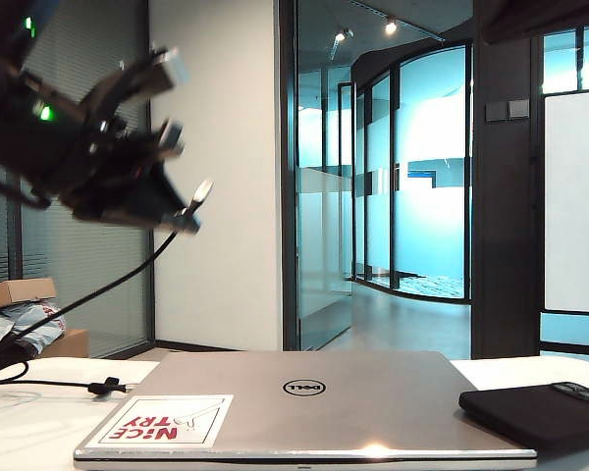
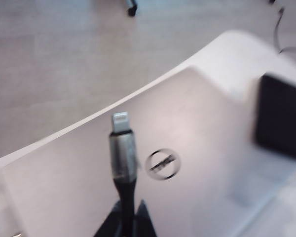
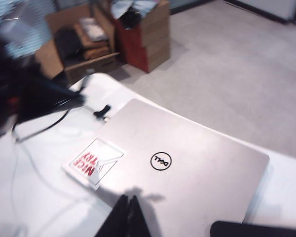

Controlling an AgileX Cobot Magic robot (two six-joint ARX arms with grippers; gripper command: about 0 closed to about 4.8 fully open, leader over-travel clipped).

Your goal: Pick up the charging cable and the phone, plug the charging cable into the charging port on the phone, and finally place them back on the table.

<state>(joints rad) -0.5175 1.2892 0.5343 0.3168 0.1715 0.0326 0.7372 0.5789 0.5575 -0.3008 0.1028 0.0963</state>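
Left gripper (image 2: 124, 222): up in the air above the table's left side in the exterior view, and we can see it clamped on the charging cable (image 2: 122, 153) just behind the plug. In its wrist view the silver plug sticks out past the fingertips, over the laptop (image 2: 197, 163).

Right gripper (image 3: 128, 217): fingers pressed together with nothing between them, hanging over the near edge of the laptop lid. In the exterior view we only catch a dark bit of it at the top right corner.

Charging cable: black cord drops from the left gripper down to the table's left edge, where its little tie band (image 1: 105, 387) lies on the white top just beside the laptop's left rear corner.

Phone (image 1: 542, 410): lying partly on the laptop's lid, sticking out over its right edge, camera bump at the far end. Nobody's touching it.

Laptop: silver, shut, sitting mid-table, with a red-lettered sticker (image 1: 164, 420) at its near left corner.

Boxes (image 3: 113, 34): cardboard ones on the floor past the table's left side; we can see bags and other things in them in the right wrist view.
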